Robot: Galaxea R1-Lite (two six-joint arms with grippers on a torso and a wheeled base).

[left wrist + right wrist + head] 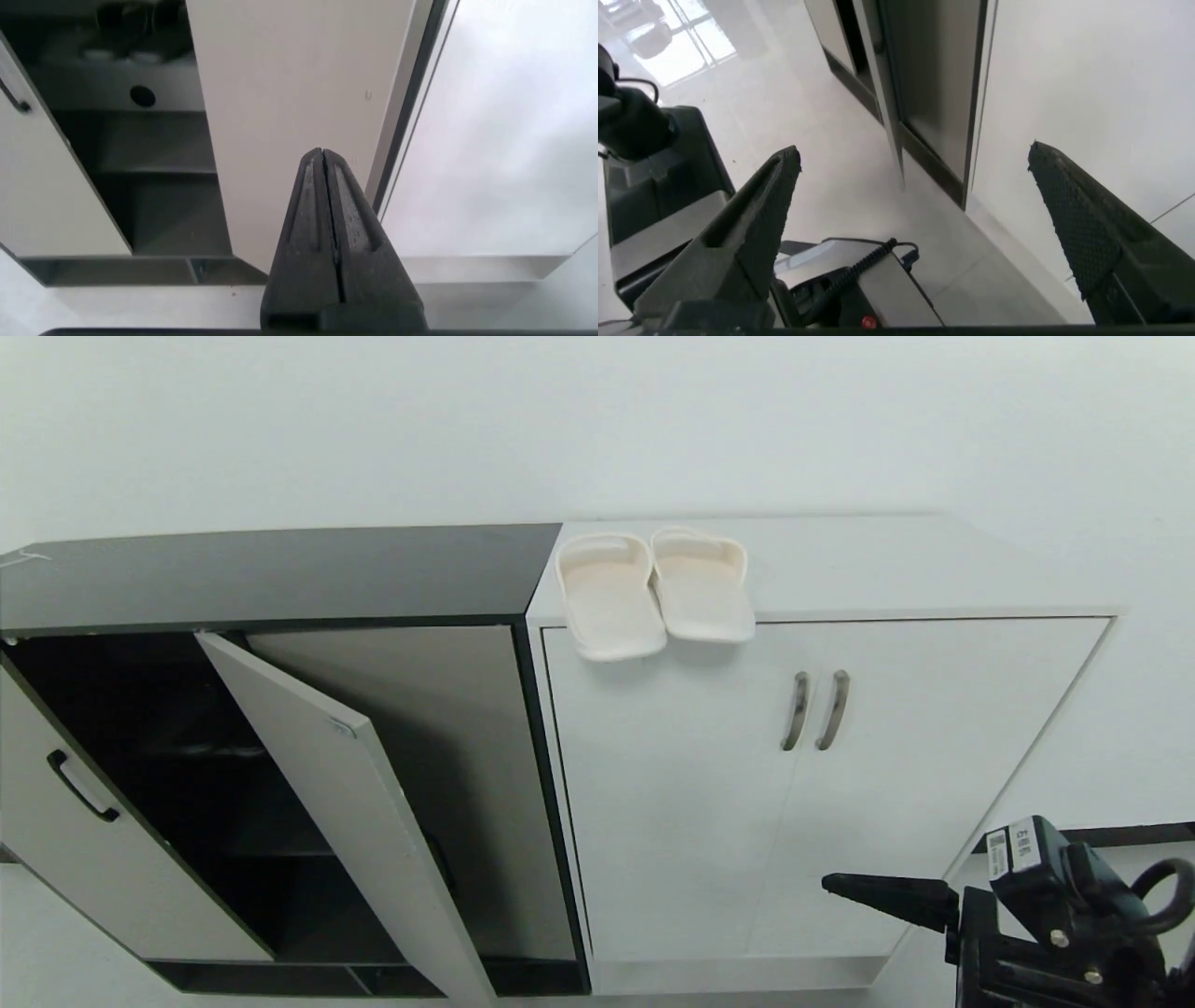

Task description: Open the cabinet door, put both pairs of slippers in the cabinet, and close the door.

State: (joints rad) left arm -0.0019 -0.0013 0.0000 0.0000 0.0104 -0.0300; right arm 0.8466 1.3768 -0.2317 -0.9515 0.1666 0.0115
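A cream pair of slippers (653, 588) lies on top of the white cabinet (934, 560), with the near ends hanging over its front edge. To the left, the black cabinet (280, 569) has only its middle door swung open. My left gripper (322, 161) is shut on nothing and points at the middle door (299, 84). A few pale shapes (121, 47) sit on the top shelf, too dim to identify. My right gripper (915, 187) is open and empty, low beside the white cabinet. One of its fingers (887, 896) shows at the lower right.
The white cabinet's two doors are shut, with a pair of metal handles (815, 709) at the middle. A black handle (82, 786) is on the left shut door. Dark shelves (154, 168) divide the black cabinet's inside. A plain wall stands behind, and pale floor (785, 103) lies below.
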